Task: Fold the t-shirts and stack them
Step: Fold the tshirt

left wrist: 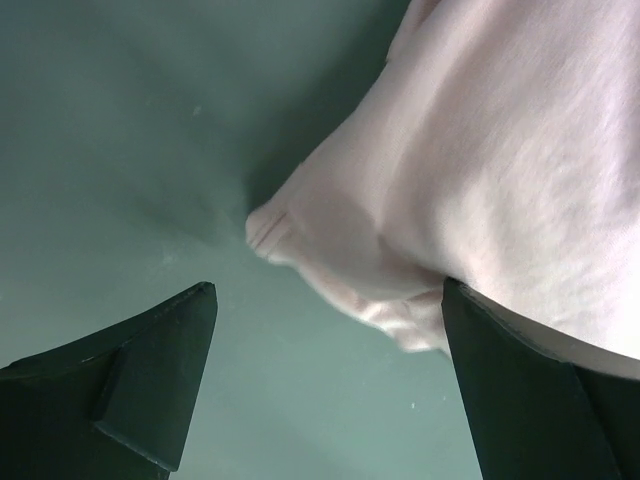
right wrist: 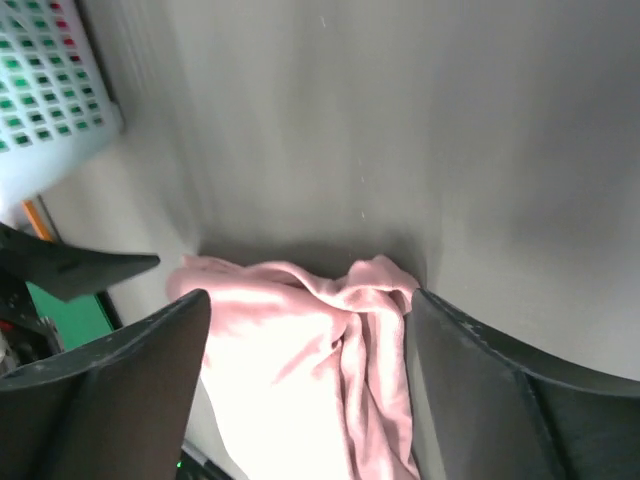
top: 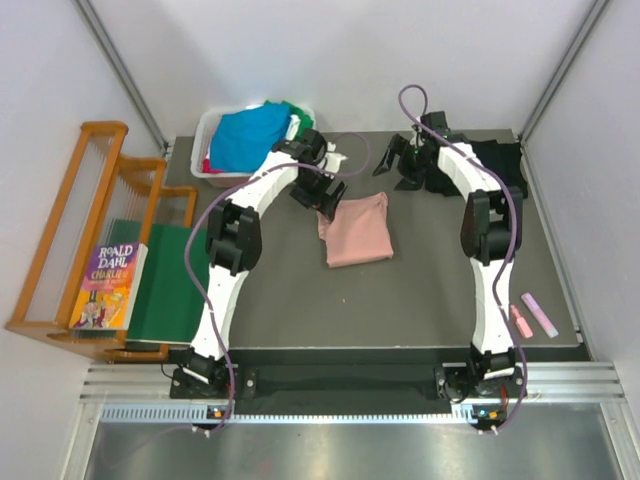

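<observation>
Both my left tool [left wrist: 328, 288] and right tool [right wrist: 310, 295] stand spread, the pink t-shirt [left wrist: 480, 180] crumpled just ahead between each one's fingers; only the overhead view shows it folded roughly square on the desk [top: 430, 290]

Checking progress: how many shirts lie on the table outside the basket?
2: a pink shirt at the centre, a black one in the far right corner. More could lie hidden under either.

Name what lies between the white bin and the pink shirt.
The left gripper, open at the pink shirt's corner; the top view shows it.
</observation>
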Robot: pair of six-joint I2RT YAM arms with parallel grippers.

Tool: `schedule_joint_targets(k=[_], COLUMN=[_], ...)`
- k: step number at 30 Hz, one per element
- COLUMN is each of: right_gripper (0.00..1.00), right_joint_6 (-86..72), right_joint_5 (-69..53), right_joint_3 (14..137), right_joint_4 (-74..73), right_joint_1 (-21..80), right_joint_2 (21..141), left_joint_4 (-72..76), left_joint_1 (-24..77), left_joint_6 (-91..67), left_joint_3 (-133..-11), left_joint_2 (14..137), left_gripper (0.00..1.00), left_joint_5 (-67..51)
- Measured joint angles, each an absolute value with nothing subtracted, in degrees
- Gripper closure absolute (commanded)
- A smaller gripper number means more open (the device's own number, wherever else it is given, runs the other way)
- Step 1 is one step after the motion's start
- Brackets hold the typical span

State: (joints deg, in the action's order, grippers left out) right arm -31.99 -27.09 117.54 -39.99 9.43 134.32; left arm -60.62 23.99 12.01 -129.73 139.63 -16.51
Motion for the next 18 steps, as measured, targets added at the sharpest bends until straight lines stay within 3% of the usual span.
schedule_joint_targets(k=[6,13,18], right_gripper=[0.13,0.12,0.12], right_joint_6=[-32.23,-36.71,-41.36], right_joint_5=[-26.65,-33.58,-40.40], right_joint_3=[116.01,100.64,89.65], right_joint_4=[-40.84,-34.22,-25.78], right_joint_1=[8.49,8.49,10.41], right_joint_2=[131.02,117.30,109.73], left_joint_4=[-60.93,-60.73,-58.48], left_joint_1=[21.21,19.16,20.45], left_joint_6=[10.72,10.39,10.63], left_joint_3=[-124.84,-122.13,-113.89], left_joint_2=[132.60,116.55,102.43], left_gripper=[0.01,0.01,0.02], left_joint_5=[-16.45,-21.96,-24.62])
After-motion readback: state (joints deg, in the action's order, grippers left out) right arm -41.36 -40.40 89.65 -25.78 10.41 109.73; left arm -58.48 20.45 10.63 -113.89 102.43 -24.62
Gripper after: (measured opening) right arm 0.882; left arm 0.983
